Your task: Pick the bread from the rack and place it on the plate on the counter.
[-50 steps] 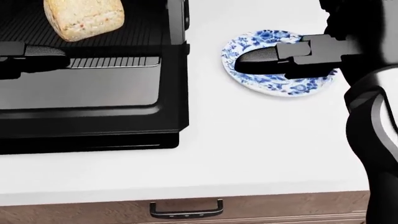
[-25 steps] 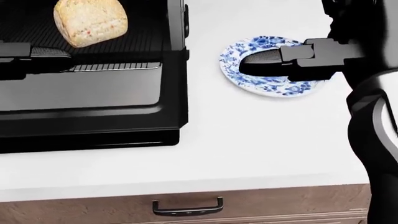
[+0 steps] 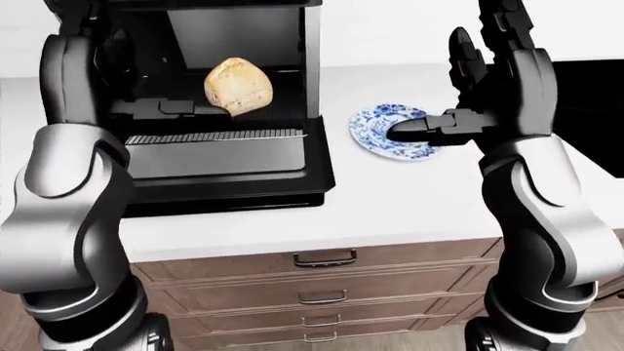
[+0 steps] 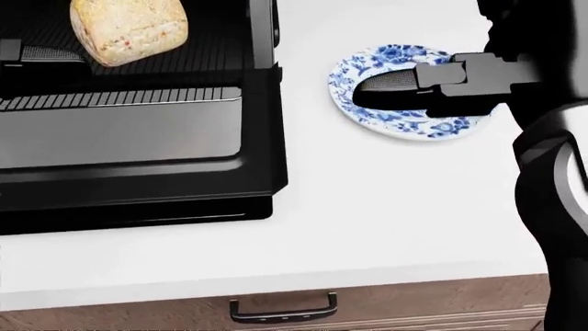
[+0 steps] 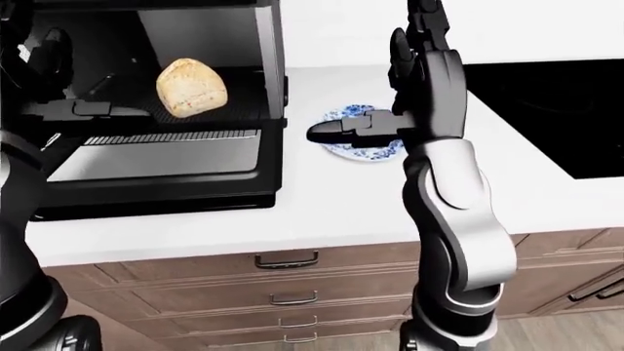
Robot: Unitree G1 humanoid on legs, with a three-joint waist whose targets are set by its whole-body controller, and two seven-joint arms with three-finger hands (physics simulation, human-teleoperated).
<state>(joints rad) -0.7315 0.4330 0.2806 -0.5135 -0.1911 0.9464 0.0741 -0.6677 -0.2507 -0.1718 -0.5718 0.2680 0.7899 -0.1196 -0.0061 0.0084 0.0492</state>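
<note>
The bread [image 3: 239, 85], a pale rounded loaf, stands on the rack [image 4: 211, 55] inside the open black oven, at the top left of the head view [image 4: 129, 27]. My left hand [image 3: 175, 108] is open, low at the loaf's left side, with its fingers reaching toward it; whether they touch is unclear. The blue-and-white plate [image 4: 404, 55] lies on the white counter to the right of the oven. My right hand [image 4: 367, 89] hovers open and empty over the plate and hides its middle.
The oven's door [image 4: 119, 131] is folded down flat onto the counter [image 4: 395, 207] below the rack. A black cooktop [image 5: 546, 110] lies to the right of the plate. Wooden drawers [image 3: 322, 257] run under the counter's edge.
My left hand has moved up in the head view, from over the door to the loaf's left side. The view shifted slightly. The right hand stays over the plate.
</note>
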